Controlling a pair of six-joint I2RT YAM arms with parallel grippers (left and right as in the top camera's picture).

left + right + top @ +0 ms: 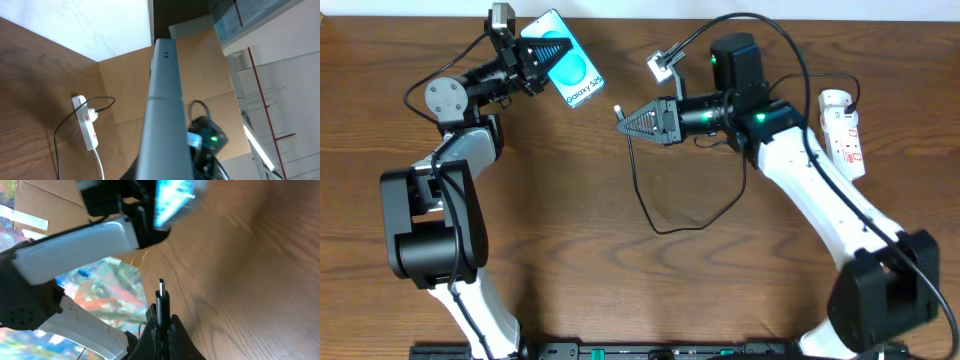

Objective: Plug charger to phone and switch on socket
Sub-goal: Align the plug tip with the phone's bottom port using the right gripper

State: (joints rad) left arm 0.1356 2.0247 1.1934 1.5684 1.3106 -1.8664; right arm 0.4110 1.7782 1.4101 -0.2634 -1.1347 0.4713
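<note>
Pinching phone [575, 78] edgewise, left fingers [546, 50]; right fingers [646, 122] clamp charger [160, 299], connector protruding toward phone, apart.

You have a dark brown wooden table [620, 290] under both hands, smooth, with plain grain and a soft low sheen. Your left gripper [555, 50], matt black plastic, holds the flat rectangular phone [578, 78] with its glossy cyan-teal glass screen and smooth satin-grey edge. Your right gripper [628, 120], of the same matt black plastic, pinches the thin black charger cable [161, 302], matt and rubbery with a bright metal tip, while behind that hand the long white socket strip [845, 135] looks like smooth, faintly glossy plastic.
</note>
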